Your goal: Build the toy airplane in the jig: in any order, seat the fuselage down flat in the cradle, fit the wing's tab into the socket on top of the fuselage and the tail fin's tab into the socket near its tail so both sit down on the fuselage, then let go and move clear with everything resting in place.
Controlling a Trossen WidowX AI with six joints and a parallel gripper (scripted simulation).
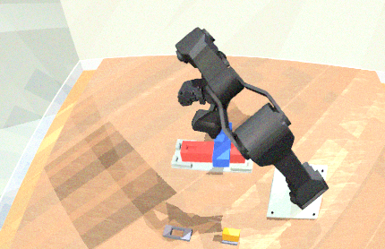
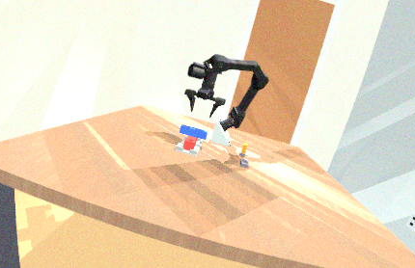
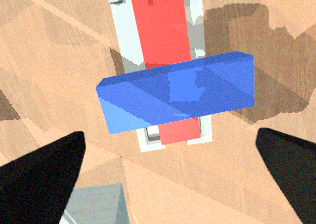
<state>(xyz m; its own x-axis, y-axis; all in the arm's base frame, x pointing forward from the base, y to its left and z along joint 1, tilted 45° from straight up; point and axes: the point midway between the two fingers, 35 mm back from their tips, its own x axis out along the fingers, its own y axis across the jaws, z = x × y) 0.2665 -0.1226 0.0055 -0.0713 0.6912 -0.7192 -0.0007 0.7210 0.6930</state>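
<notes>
The red fuselage (image 1: 197, 151) (image 2: 189, 143) (image 3: 162, 30) lies flat in the pale grey cradle (image 1: 178, 160) (image 2: 179, 147) (image 3: 125, 35). The blue wing (image 1: 222, 150) (image 2: 193, 130) (image 3: 180, 92) sits crosswise on top of the fuselage. The yellow tail fin (image 1: 231, 234) (image 2: 244, 147) stands on a small grey stand at the table's front, apart from the jig. My gripper (image 2: 204, 105) (image 3: 172, 137) is open and empty, raised well above the wing. In the wrist view both black fingertips flank the lower frame, clear of the wing.
A small grey frame-shaped stand (image 1: 176, 232) lies left of the tail fin. The arm's white base plate (image 1: 280, 201) (image 2: 220, 135) sits right of the jig. The arm's links hang over the jig's right end in the top view.
</notes>
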